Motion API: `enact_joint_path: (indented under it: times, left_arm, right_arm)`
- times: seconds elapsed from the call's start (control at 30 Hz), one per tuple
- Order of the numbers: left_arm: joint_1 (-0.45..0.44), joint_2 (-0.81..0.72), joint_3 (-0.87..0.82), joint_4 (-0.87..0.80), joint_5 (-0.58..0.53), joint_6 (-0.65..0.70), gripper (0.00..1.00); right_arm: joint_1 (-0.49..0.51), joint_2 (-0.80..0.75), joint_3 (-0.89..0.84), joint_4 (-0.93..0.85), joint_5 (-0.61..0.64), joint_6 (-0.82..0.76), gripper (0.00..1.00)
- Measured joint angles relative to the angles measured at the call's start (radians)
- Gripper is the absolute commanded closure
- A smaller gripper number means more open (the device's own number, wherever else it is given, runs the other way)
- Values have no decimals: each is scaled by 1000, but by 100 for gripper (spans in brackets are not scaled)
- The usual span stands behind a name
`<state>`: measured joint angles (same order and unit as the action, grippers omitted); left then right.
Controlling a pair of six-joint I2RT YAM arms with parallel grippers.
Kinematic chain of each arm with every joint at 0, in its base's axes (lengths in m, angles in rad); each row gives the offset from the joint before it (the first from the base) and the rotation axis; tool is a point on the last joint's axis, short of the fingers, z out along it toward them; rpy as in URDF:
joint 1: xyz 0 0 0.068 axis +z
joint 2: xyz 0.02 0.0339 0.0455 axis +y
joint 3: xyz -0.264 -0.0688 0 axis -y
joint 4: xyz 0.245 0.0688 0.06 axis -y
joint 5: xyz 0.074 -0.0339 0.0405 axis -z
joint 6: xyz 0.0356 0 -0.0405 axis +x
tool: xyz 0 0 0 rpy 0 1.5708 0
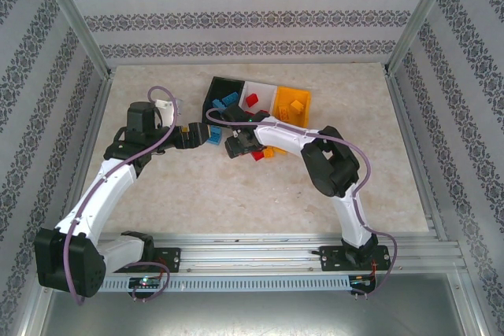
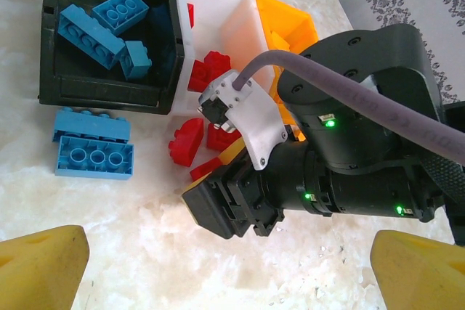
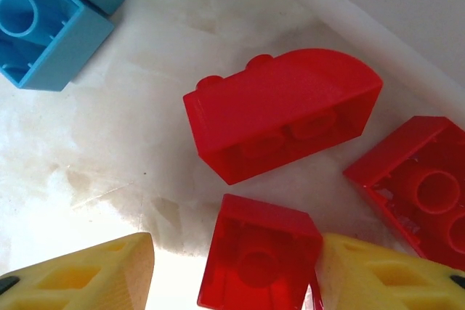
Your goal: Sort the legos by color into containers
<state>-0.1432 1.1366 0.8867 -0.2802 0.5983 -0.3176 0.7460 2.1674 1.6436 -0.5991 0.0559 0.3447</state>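
Three containers stand in a row: a black bin with blue legos, a white bin with red ones, and an orange bin with orange ones. My right gripper is low over a loose cluster of red legos in front of the bins. A small red brick lies between its yellow fingers, touching the right finger, with a gap to the left one. A curved red brick lies just beyond. My left gripper hovers wide open and holds nothing, facing the right gripper's black body.
Two blue bricks lie on the table in front of the black bin. More red bricks and an orange one sit by the right gripper. Patterned walls and metal rails enclose the table.
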Motion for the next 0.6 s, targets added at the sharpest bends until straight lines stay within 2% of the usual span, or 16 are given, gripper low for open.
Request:
enact_joint_path:
  times: [0.2, 0.6]
  left_arm:
    - [0, 0, 0, 0, 0, 0, 0]
    - [0, 0, 0, 0, 0, 0, 0]
  right_arm:
    - [0, 42, 52, -26, 11, -9, 34]
    - [0, 51, 63, -82, 88, -38, 35]
